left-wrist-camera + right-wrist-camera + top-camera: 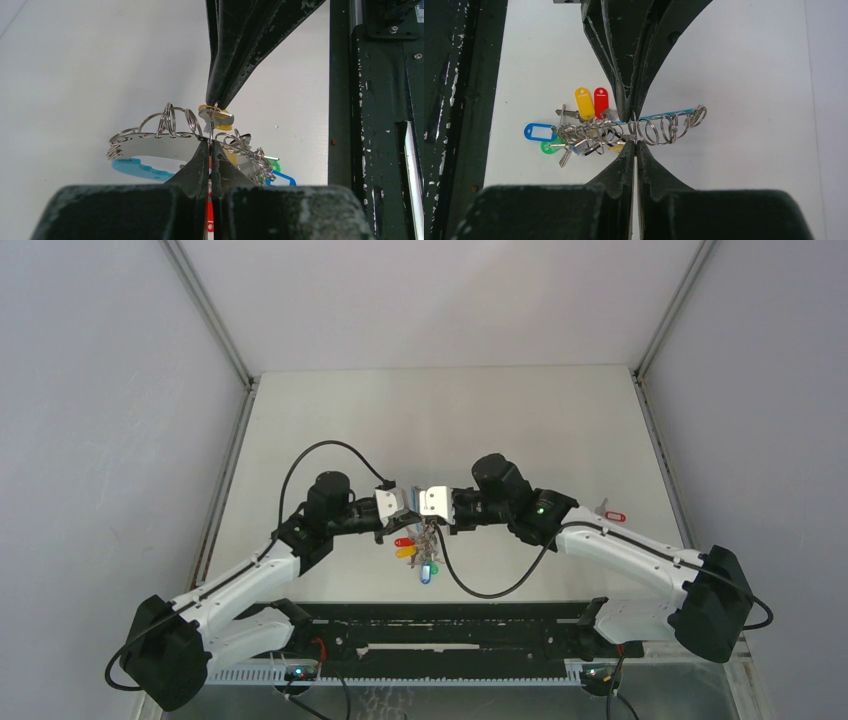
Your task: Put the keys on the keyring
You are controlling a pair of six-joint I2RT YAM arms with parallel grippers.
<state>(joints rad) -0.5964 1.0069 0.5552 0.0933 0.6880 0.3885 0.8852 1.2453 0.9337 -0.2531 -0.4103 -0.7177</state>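
my left hand (209,143) is clenched on the keyring (150,145) above the tabletop (500,420); my right hand (635,145) pinches the yellow-tagged key (216,116) against it. threading, i judge; next, its ring must slide onto the loop.

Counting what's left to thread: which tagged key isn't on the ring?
The red-tagged key lying alone on the table, far to the right. The other tags, red, yellow, green and blue, hang bunched on the keyring.

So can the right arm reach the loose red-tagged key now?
Probably not yet: the small silver red-tagged key lies unobstructed beside it, but the right tool is shut on the yellow-tagged key at the grey keyring.
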